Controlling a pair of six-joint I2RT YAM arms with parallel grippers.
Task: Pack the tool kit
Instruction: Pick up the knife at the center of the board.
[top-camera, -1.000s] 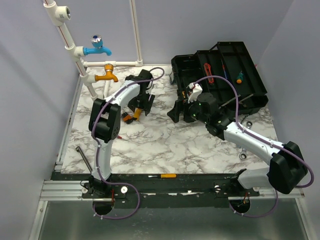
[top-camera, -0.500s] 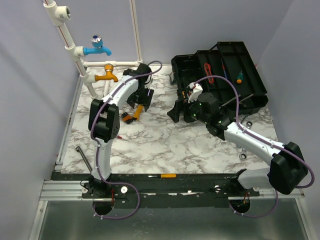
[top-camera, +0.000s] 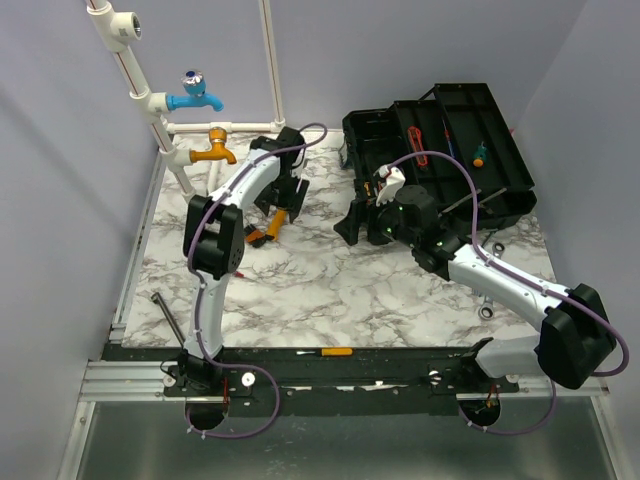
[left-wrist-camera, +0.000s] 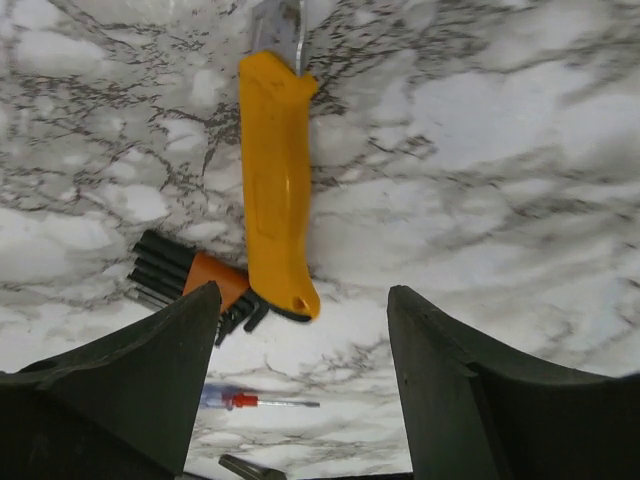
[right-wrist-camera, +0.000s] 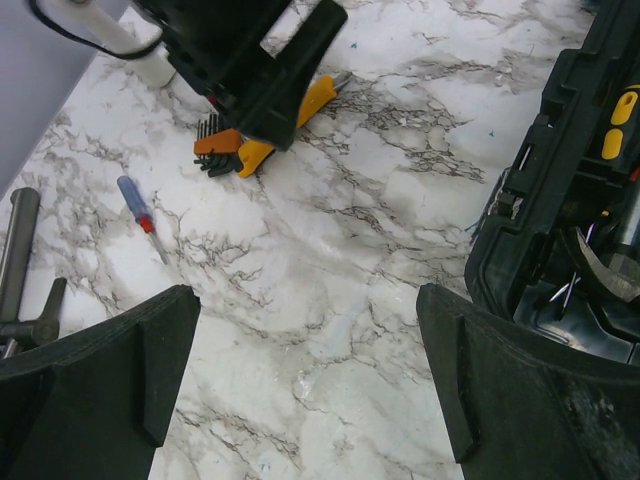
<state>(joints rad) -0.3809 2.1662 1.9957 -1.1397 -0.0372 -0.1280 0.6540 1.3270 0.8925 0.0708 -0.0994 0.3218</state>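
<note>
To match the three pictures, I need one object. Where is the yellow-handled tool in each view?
Top external: the yellow-handled tool lies left of centre, right of and below the orange tap.
Left wrist: the tool is upper centre, running top to bottom.
Right wrist: the tool is top centre, its middle hidden.
Shared landmark: the orange hex-key set at the tool's end.
</note>
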